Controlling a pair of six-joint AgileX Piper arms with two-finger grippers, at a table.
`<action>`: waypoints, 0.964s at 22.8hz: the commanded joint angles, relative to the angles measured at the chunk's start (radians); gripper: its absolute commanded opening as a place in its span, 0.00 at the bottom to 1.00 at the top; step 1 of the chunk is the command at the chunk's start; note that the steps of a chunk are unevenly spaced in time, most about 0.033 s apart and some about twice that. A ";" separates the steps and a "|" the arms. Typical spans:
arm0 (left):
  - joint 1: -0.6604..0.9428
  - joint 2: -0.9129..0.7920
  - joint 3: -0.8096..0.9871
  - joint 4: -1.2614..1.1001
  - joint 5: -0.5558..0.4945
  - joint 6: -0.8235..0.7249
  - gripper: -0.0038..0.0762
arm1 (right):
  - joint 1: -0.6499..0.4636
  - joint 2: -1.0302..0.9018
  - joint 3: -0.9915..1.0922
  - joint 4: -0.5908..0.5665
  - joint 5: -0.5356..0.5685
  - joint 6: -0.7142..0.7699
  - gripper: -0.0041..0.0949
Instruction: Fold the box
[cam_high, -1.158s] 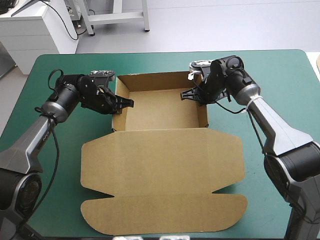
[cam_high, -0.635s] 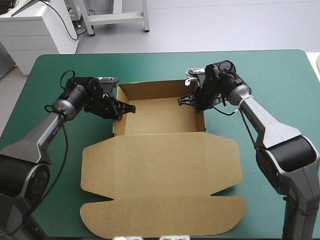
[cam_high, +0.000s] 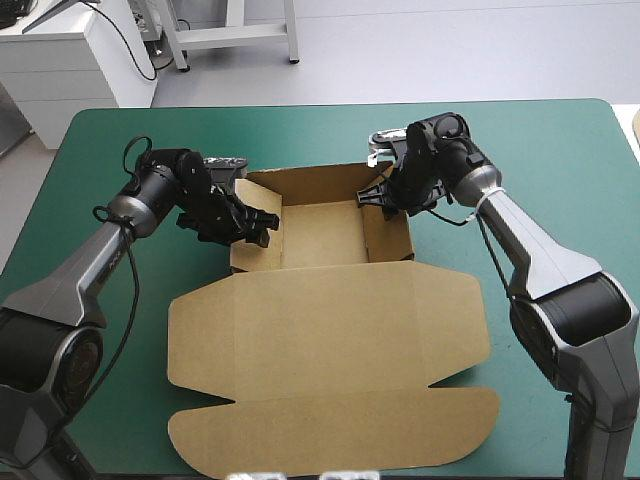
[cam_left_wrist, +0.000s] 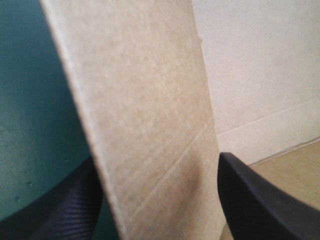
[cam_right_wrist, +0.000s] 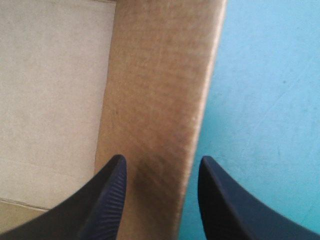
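The box (cam_high: 320, 330) sits about mid-worktop (cam_high: 560, 200), on the teal-green cover. Its far part stands up as an open tray (cam_high: 320, 235), and the lid (cam_high: 330, 425) lies flat from the tray toward the near edge. The left gripper (cam_high: 262, 222) reaches in from the left side to the left wall (cam_high: 255, 255), which leans inward over the tray floor. In the left wrist view this gripper (cam_left_wrist: 157, 161) has its jaws released and set wide. The left wall (cam_left_wrist: 150, 100) rises between them, with one black finger (cam_left_wrist: 75, 205) on the teal-green side and the other on the tray side. The right gripper (cam_high: 378, 193) is at the far end of the right wall (cam_high: 385, 235), close to the far corner of the tray. In its own view the right gripper (cam_right_wrist: 161, 160) also has its jaws parted, though less widely. They straddle the right wall (cam_right_wrist: 160, 75), one finger (cam_right_wrist: 107, 200) over the tray floor and the other over the bare cover. The view seems too close to show whether either finger presses the board. The two grippers are well apart, with the whole tray between them.
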 joint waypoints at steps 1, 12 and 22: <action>-0.006 -0.049 -0.085 -0.014 0.034 0.000 0.65 | 0.003 -0.056 -0.090 -0.037 0.033 -0.010 0.47; -0.006 -0.150 -0.343 0.173 0.203 -0.007 0.58 | 0.002 -0.126 -0.176 -0.075 0.038 -0.021 0.47; -0.006 -0.433 -0.327 0.286 0.203 0.056 0.04 | 0.000 -0.126 -0.176 -0.083 0.038 -0.012 0.47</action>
